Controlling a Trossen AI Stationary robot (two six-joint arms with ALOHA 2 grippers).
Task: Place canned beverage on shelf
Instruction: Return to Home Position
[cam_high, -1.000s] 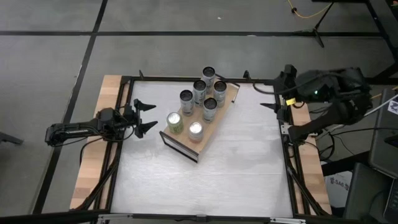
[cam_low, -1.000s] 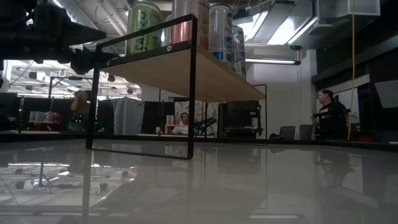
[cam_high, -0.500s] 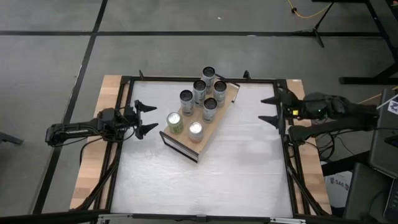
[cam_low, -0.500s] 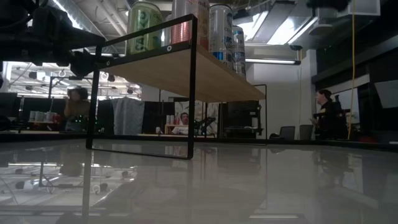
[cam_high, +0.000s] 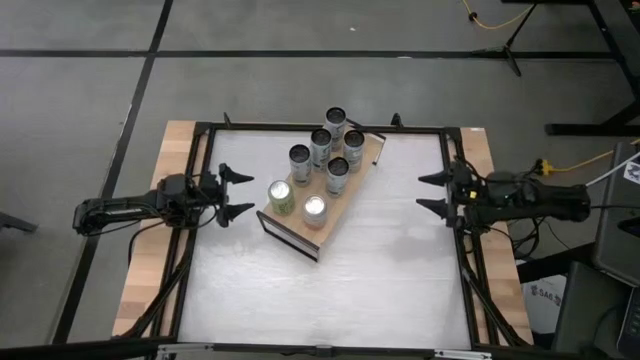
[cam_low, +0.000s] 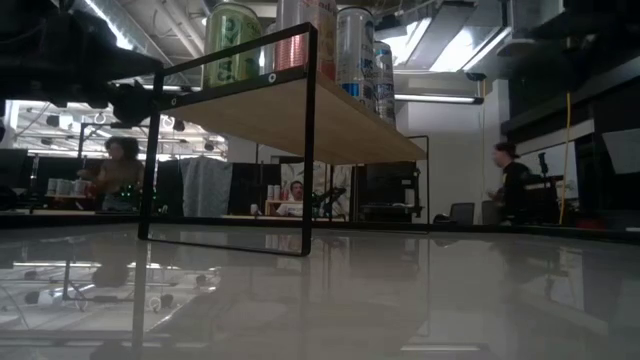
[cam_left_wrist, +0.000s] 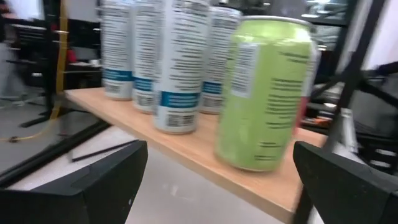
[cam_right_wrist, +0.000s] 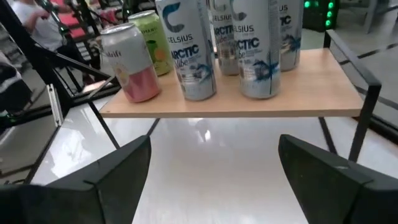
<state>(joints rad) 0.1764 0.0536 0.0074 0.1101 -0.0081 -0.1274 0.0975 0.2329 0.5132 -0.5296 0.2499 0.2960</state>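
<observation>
Seven cans (cam_high: 321, 146) are seen upright on the shelf (cam_high: 343, 198). From above lids and some of the sides are shown, while the pink can (cam_right_wrist: 132, 68) and green can (cam_left_wrist: 264, 93) (labels included) are revealed by the wrist views. The left gripper (cam_high: 250, 193) and right gripper (cam_high: 420, 192) are spread open and empty, on either side of the shelf.

Left hand (cam_high: 243, 193), right hand (cam_high: 422, 192): fingers apart.
</observation>
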